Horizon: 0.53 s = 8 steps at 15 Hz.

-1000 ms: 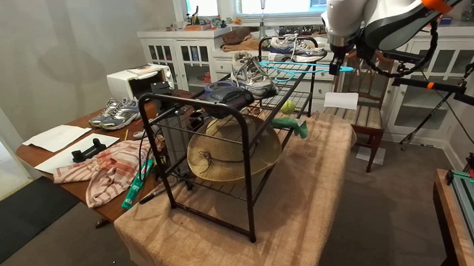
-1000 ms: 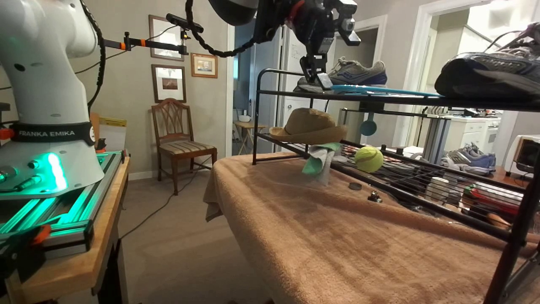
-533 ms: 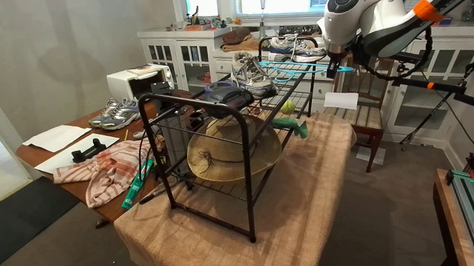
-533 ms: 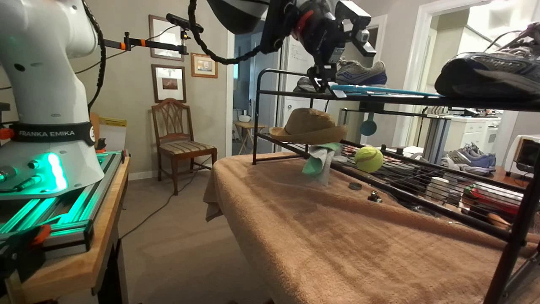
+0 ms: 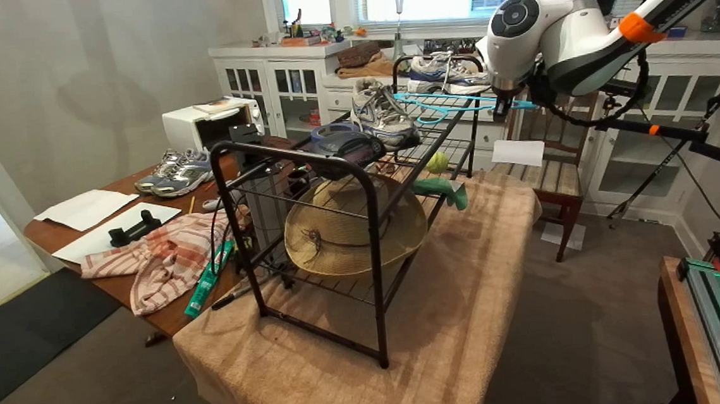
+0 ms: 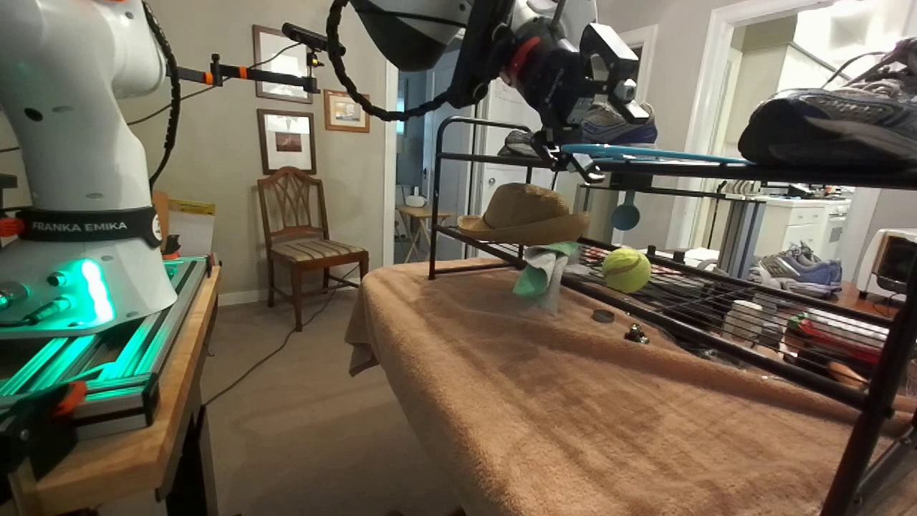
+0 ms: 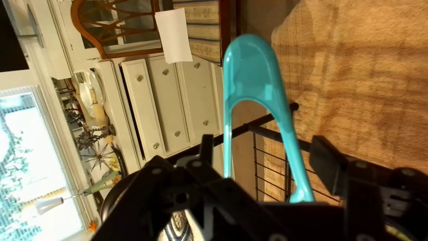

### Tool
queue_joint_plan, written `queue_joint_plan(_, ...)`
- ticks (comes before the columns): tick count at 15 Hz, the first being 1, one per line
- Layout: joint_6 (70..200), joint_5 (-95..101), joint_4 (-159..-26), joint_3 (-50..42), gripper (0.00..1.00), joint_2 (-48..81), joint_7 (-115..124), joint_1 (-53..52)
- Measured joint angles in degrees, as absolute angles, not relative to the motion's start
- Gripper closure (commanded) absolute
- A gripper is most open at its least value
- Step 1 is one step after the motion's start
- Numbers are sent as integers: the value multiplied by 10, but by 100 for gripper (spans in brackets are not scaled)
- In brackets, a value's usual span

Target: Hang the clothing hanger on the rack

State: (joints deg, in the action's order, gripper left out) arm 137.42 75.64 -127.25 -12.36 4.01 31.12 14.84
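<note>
Above the cloth-covered table (image 6: pixel 573 387), now lower than moments ago, with parted jaws astride the hanger (image 7: pixel 249 83) atop the rack (image 5: pixel 375 251); probably to grip before hanging.

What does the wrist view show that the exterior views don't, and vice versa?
Only the wrist view shows the rounded end of the blue hanger face-on.
Only the exterior views show the straw hat and, in an exterior view, the robot's base.
All share the hanger, the rack, the gripper and the tan towel.
</note>
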Motion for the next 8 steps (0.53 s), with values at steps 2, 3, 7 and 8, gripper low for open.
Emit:
queue_joint_plan(2,1379,765,-1270,-123,32,40,316,146)
queue_joint_plan(3,1381,769,-1269,-123,34,39,317,144)
queue_joint_plan(7,1384,784,-1266,-121,31,33,327,140)
queue_joint_plan(8,1384,788,-1266,-121,30,31,329,139)
